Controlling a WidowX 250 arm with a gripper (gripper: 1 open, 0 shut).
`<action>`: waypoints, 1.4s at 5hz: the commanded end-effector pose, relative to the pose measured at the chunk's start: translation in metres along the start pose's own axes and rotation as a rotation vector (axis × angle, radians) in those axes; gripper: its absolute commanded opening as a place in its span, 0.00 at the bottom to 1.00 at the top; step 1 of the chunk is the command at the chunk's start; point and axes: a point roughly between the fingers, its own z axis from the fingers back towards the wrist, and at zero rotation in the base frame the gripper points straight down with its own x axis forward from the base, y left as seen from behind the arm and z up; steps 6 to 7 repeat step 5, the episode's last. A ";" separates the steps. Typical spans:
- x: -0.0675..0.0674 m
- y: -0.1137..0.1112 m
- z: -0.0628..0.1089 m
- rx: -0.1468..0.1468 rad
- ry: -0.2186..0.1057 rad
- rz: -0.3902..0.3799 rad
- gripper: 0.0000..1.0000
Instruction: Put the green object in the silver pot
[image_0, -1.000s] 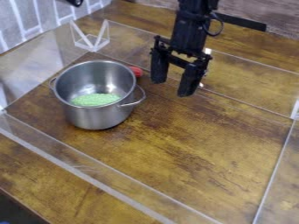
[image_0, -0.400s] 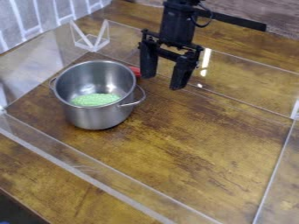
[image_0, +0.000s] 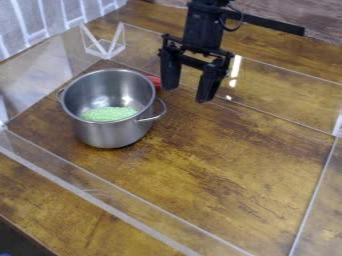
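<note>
The silver pot (image_0: 111, 106) stands on the wooden table at the left, upright, with its two loop handles showing. The green object (image_0: 108, 114) lies flat on the pot's bottom. My gripper (image_0: 189, 90) hangs from the black arm just right of the pot, above the table. Its two black fingers (image_0: 207, 85) point down, spread apart, with nothing between them. It is apart from the pot.
A small red object (image_0: 155, 82) lies on the table behind the pot's right handle, next to my finger nearer the pot. Clear acrylic walls (image_0: 80, 190) ring the work area. A clear folded stand (image_0: 102, 42) sits at the back left.
My gripper has moved left and a little up and back since a second ago, staying open. The pot and green object have not moved. Nothing differs over the last half second.
</note>
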 end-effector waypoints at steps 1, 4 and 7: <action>0.000 -0.003 0.033 0.004 -0.076 0.007 1.00; 0.005 -0.006 0.004 -0.002 -0.006 -0.041 1.00; 0.008 -0.011 -0.004 -0.017 0.004 -0.004 1.00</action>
